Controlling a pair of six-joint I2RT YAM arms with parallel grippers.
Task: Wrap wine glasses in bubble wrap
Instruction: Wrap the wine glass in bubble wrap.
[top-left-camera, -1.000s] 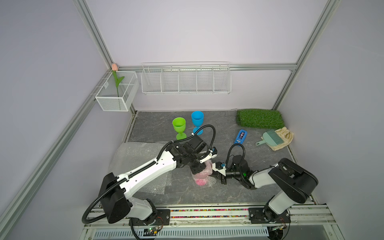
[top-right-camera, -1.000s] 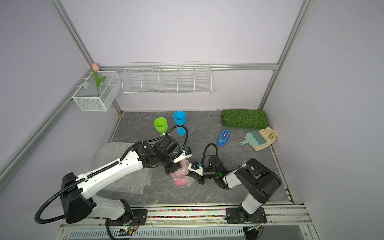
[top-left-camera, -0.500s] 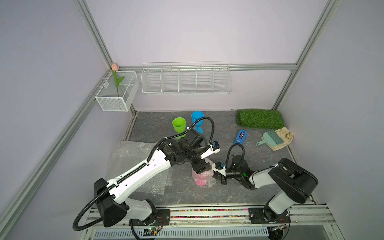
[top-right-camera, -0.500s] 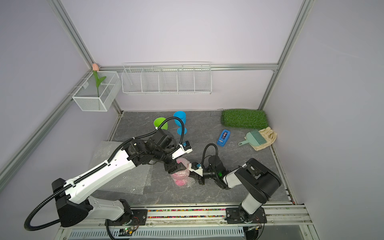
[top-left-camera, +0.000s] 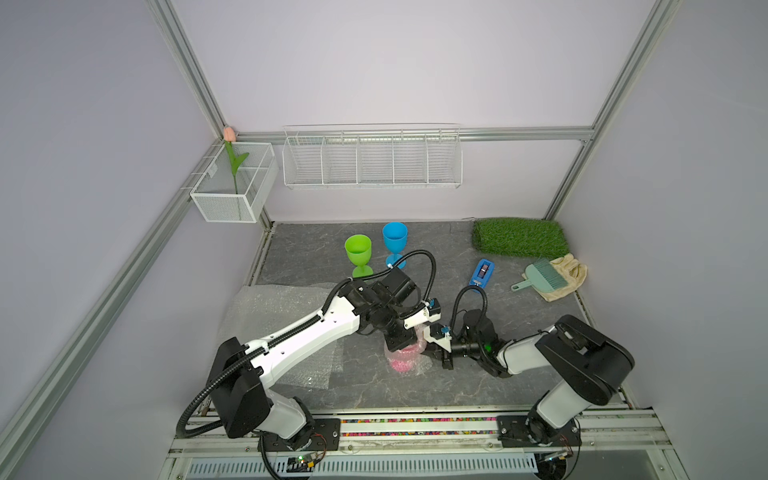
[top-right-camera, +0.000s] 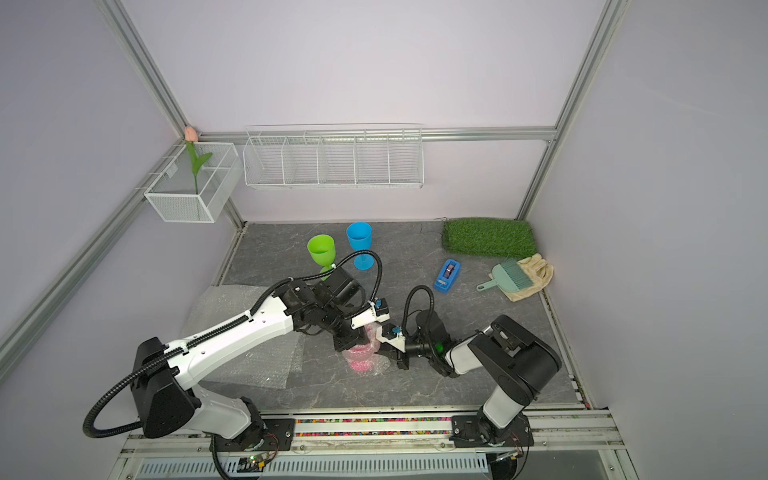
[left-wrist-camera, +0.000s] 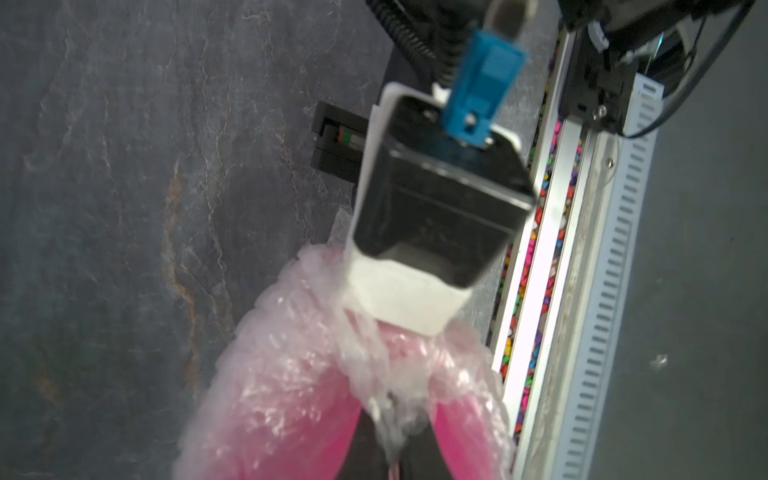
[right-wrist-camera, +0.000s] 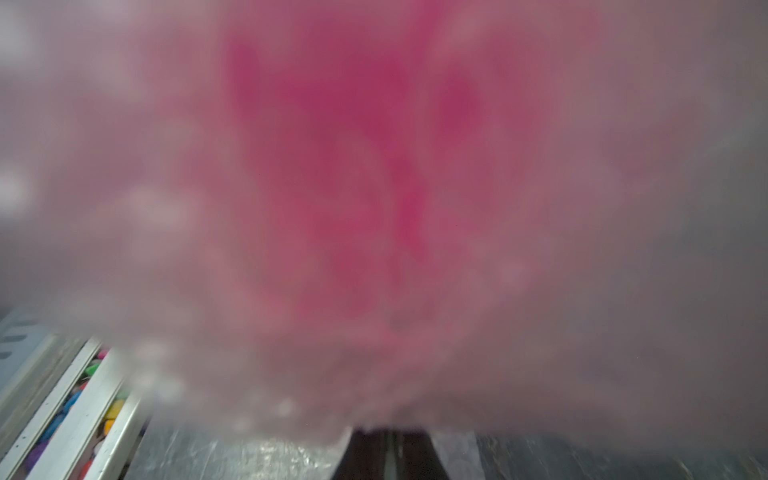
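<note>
Pink goblet (top-left-camera: 403, 362) in bubble wrap (left-wrist-camera: 386, 386): left gripper (left-wrist-camera: 390, 457) pinched tight on its gathered film, right gripper (right-wrist-camera: 388, 444) closed alongside, presumably preventing unfurling.

You had the wrapped goblet (top-left-camera: 405, 363) near the front edge, spare bubble wrap (top-left-camera: 270, 307) lying to its left, grass mat (top-left-camera: 519, 237) far behind on the right.

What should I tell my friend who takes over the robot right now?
Left gripper: shut on bubble wrap around the pink goblet.
Right gripper: shut on that wrap's side.
Green goblet and blue goblet: upright, bare, at the back. Spare sheets lie flat.
Done: pink nearly wrapped.
To do: finish it, then wrap green and blue.
</note>
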